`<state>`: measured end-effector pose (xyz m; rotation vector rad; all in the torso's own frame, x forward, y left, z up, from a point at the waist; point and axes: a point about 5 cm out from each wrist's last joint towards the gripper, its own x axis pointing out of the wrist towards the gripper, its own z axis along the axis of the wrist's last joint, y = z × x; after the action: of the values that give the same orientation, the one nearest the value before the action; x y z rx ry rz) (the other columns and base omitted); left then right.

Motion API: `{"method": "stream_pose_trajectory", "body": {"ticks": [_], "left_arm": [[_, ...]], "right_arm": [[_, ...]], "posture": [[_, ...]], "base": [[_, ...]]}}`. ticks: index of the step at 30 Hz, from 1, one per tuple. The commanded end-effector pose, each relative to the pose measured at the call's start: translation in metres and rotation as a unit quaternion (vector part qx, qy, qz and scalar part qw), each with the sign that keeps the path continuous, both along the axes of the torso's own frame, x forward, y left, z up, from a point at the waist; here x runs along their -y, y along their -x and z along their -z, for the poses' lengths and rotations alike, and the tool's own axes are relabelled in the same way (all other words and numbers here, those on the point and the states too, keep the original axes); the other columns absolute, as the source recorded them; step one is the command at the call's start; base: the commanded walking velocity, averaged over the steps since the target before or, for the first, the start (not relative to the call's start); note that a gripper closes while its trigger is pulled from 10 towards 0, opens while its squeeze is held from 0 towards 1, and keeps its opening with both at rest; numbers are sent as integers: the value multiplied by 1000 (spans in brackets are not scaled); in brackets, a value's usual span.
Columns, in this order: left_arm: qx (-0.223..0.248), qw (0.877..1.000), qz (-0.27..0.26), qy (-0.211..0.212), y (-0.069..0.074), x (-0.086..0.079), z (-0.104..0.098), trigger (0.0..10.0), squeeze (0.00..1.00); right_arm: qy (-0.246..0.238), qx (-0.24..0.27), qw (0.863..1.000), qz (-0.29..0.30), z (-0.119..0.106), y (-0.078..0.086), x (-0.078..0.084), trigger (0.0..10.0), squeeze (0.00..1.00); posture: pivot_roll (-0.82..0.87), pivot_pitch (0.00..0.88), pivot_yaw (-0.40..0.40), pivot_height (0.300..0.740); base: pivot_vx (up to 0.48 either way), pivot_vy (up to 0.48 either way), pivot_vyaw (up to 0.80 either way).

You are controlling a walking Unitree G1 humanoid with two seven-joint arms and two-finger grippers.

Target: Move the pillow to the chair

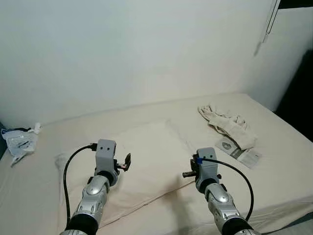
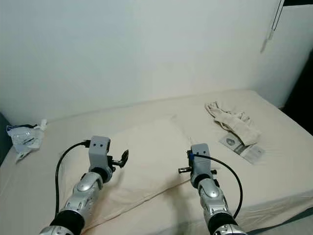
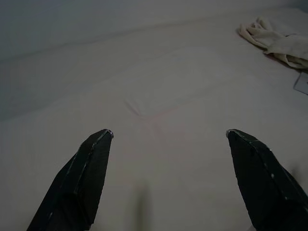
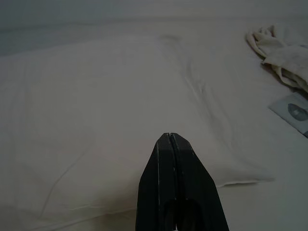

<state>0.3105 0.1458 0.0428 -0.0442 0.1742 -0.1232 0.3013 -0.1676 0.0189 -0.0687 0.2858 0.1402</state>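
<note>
Our left gripper [image 3: 168, 139] hangs wide open, our right gripper [image 4: 172, 139] closed, both over the pillow [image 1: 146, 156]. We're reaching; next we must grasp it.

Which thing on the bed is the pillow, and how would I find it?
Start at the wide cream-sheeted bed against the white wall. In its middle, just ahead of the robot's two arms, lies the flat rectangular cream fabric pillow. Unlike the crumpled off-white cloth to its right and the clear plastic bag at the far left, it is smooth, broad and slightly raised.
</note>
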Motion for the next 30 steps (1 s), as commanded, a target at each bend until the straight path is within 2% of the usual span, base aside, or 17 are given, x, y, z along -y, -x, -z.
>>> {"method": "stream_pose_trajectory", "body": {"ticks": [1,19,30], "left_arm": [[-16,1000,-6,-7,3,-4,6,10000,0],[-12,1000,6,3,5,-2,6,10000,0],[-16,1000,7,4,7,-3,8,10000,0]], "right_arm": [[-7,-12,1000,-4,4,2,-4,10000,0],[-8,-16,1000,-10,4,2,-6,10000,0],[-9,-17,1000,-11,5,4,-7,10000,0]], "posture": [[-69,23,11,740],[-68,26,6,740],[-68,34,8,740]], "base": [[0,0,0],[0,0,0],[-310,0,0]]}}
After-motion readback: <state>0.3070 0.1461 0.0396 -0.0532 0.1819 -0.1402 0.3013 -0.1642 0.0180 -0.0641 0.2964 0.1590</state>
